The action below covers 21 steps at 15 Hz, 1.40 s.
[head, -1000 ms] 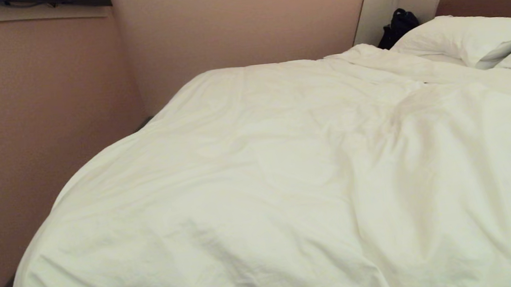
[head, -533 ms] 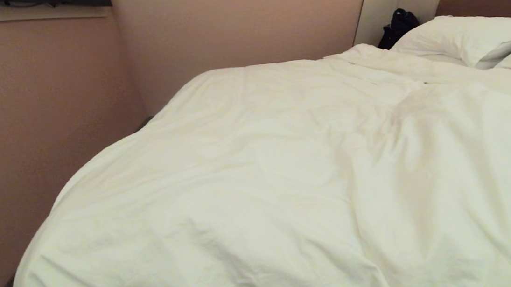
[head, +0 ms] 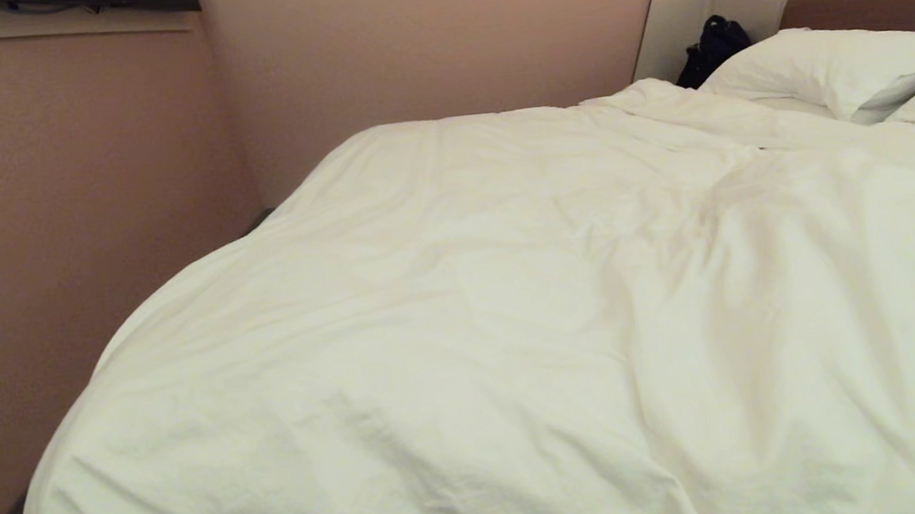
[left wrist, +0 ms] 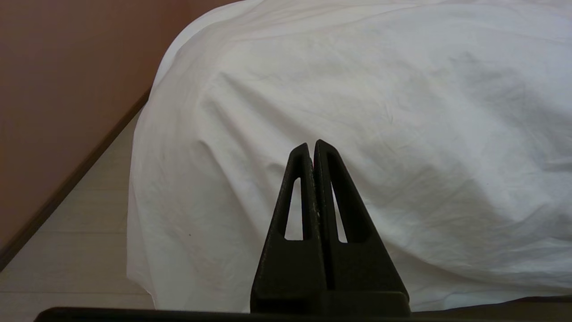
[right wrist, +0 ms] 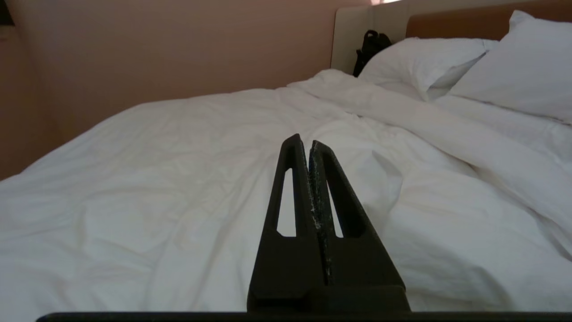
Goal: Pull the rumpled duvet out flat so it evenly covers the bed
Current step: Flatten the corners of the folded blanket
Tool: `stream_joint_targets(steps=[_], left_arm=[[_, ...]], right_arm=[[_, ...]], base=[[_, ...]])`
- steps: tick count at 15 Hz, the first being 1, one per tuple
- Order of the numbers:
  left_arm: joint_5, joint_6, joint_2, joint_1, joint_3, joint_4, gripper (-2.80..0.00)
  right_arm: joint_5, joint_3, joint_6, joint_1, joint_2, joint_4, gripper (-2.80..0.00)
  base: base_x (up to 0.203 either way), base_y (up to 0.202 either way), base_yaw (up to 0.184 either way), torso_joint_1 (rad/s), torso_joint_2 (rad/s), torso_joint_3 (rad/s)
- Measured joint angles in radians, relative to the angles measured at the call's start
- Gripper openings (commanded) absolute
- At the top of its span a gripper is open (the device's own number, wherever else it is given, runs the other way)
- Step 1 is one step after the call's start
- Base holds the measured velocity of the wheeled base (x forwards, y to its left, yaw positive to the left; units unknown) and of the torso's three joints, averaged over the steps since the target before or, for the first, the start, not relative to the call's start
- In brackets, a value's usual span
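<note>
The white duvet lies spread over the bed, creased, with a long ridge near the pillows and its near corner hanging over the foot. The bed's padded headboard shows at the back right. Neither arm appears in the head view. In the left wrist view my left gripper is shut and empty, held low in front of the duvet's drooping corner. In the right wrist view my right gripper is shut and empty, hovering above the duvet's top and pointing across the bed toward the far wall.
Two white pillows lean at the head end. A black bag sits in the corner by the headboard. A pink wall runs close along the bed's left side, with a narrow strip of pale floor below.
</note>
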Motion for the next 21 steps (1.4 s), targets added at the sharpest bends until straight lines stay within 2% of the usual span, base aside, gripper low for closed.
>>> stream_joint_targets(steps=[3, 7, 12, 14, 17, 21], left_arm=[[0.0, 0.0, 0.0, 0.0, 0.0, 0.0, -2.8], [0.0, 0.0, 0.0, 0.0, 0.0, 0.0, -2.8], [0.0, 0.0, 0.0, 0.0, 0.0, 0.0, -2.8], [0.0, 0.0, 0.0, 0.0, 0.0, 0.0, -2.8], [0.0, 0.0, 0.0, 0.0, 0.0, 0.0, -2.8], [0.0, 0.0, 0.0, 0.0, 0.0, 0.0, -2.8]], right_arm=[[0.0, 0.041, -0.036, -0.001, 0.039, -0.014, -2.8], [-0.01, 0.116, -0.142, -0.002, 0.146, -0.065, -2.8], [-0.095, 0.151, -0.271, -0.012, 0.372, -0.179, -2.8], [-0.158, 0.154, -0.307, -0.046, 0.458, -0.205, -2.8], [-0.239, 0.169, -0.376, -0.145, 0.572, -0.228, -2.8], [-0.284, 0.269, -0.471, -0.205, 0.655, -0.307, -2.8]], base=[[0.0, 0.0, 0.0, 0.0, 0.0, 0.0], [0.0, 0.0, 0.0, 0.0, 0.0, 0.0], [0.0, 0.0, 0.0, 0.0, 0.0, 0.0], [0.0, 0.0, 0.0, 0.0, 0.0, 0.0], [0.0, 0.0, 0.0, 0.0, 0.0, 0.0], [0.0, 0.0, 0.0, 0.0, 0.0, 0.0]])
